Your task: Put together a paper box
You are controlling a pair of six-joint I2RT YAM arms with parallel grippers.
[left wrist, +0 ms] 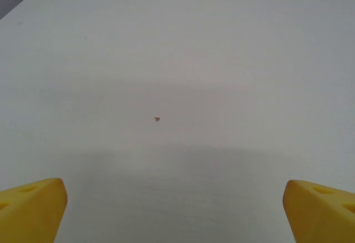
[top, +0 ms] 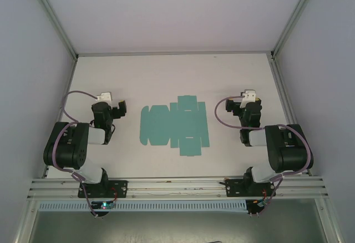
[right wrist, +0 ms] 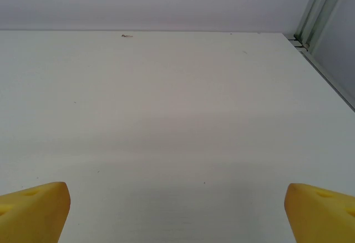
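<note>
The paper box (top: 175,125) lies flat on the white table (top: 166,76) as a teal-green die-cut sheet with several flaps, midway between the two arms. My left gripper (top: 118,109) rests to the sheet's left, apart from it. In the left wrist view its yellow fingers (left wrist: 33,207) stand wide apart over bare table, so the left gripper (left wrist: 176,209) is open and holds nothing. My right gripper (top: 246,101) sits to the sheet's right, also apart. Its yellow fingers (right wrist: 34,209) are spread wide, and the right gripper (right wrist: 177,212) is open and empty.
Grey walls and metal frame posts (top: 285,96) close the table on the left, back and right. A metal rail (top: 177,186) holding both arm bases runs along the near edge. A small brown speck (left wrist: 157,119) lies on the table ahead of the left gripper.
</note>
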